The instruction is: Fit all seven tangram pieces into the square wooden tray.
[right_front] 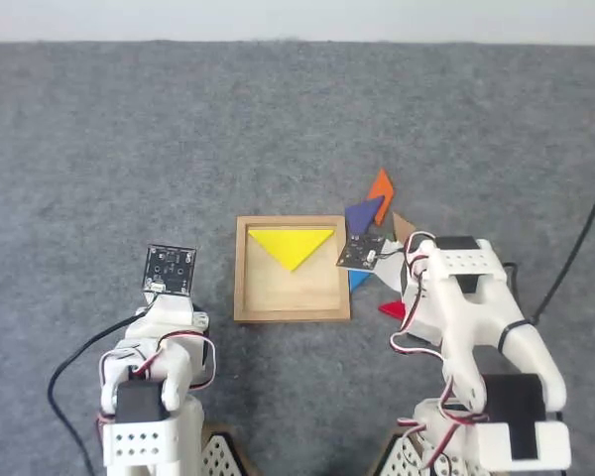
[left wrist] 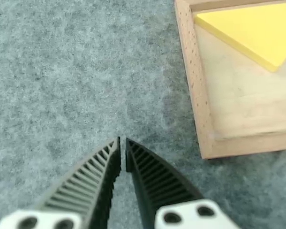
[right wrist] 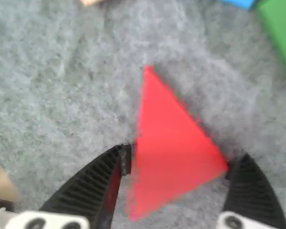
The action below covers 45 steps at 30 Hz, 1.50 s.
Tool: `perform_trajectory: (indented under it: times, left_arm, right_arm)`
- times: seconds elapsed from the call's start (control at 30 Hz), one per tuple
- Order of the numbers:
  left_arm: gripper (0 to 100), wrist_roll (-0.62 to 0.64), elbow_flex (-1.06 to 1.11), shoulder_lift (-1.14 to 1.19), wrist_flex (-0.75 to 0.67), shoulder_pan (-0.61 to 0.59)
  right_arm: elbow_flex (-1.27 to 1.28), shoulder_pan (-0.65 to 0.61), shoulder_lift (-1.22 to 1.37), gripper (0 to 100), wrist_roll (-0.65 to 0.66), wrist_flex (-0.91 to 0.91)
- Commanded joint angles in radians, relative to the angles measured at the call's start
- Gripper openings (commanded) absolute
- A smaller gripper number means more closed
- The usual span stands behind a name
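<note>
Currently, the left arm [right_front: 151, 382] is folded close to its base at the near left of the grey mat [right_front: 129, 129], with the wrist tipped forward and down. The left gripper [left wrist: 122, 141] points at bare mat just beside the near left corner of the square wooden tray [left wrist: 195, 81]. Its two ribbed fingers [left wrist: 93, 176] lie almost together, with only a thin slit between the tips, and they hold nothing.

The right arm [right_front: 471, 307] extends forward from its base at the near right, with the wrist bent down over the loose pieces to the right of the tray. The right gripper [right wrist: 181, 160] is spread wide and straddles the red triangle [right wrist: 171, 152], which lies flat on the mat. One fingertip [right wrist: 125, 160] is at the triangle's edge; the other stands just beside the opposite corner. Whether either presses on the piece cannot be told.

Piece locations:
- The yellow triangle [right_front: 292, 245] lies inside the tray, its long edge along the far wall.
- The orange piece [right_front: 381, 186], dark blue piece [right_front: 363, 214] and tan piece [right_front: 404, 227] are clustered just beyond the tray's far right corner, on the mat.
- The blue piece [right_front: 357, 282] sits just beside the tray's right wall.
- The green piece [right wrist: 282, 33] lies near the red triangle, not touching it.
</note>
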Motion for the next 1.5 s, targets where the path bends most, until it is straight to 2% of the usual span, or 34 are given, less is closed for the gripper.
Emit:
perform_trajectory:
  times: [0.0,0.07,0.27,0.4,0.6,0.77,1.0,1.23,1.47]
  left_arm:
    - [2,-0.002,-0.012,-0.02,0.003,0.002]
    - [2,-0.002,-0.012,-0.02,0.003,0.002]
    - [2,-0.002,-0.012,-0.02,0.003,0.002]
    - [2,-0.002,-0.012,-0.02,0.003,0.002]
    - [2,-0.002,-0.012,-0.02,0.003,0.002]
    - [2,-0.002,-0.012,-0.02,0.003,0.002]
    - [2,-0.002,-0.012,-0.02,0.003,0.002]
    - [2,-0.002,-0.012,-0.02,0.003,0.002]
    - [2,-0.002,-0.012,-0.02,0.003,0.002]
  right_arm:
    - [0.006,-0.007,0.062,20.6,-0.009,-0.073]
    - [-0.014,0.002,0.085,17.3,-0.011,-0.058]
    - [-0.037,0.022,0.082,16.7,-0.012,-0.042]
    - [-0.068,0.021,0.039,16.6,-0.104,-0.036]
    - [-0.149,0.013,-0.102,16.6,-0.146,0.117]
    - [-0.198,-0.033,-0.17,16.5,-0.255,0.174]
    - [-0.307,-0.202,-0.17,16.5,-0.499,0.196]
    - [-0.462,-0.386,-0.16,16.5,-0.818,0.173]
    - [-0.697,-0.527,0.077,16.5,-1.068,0.18]
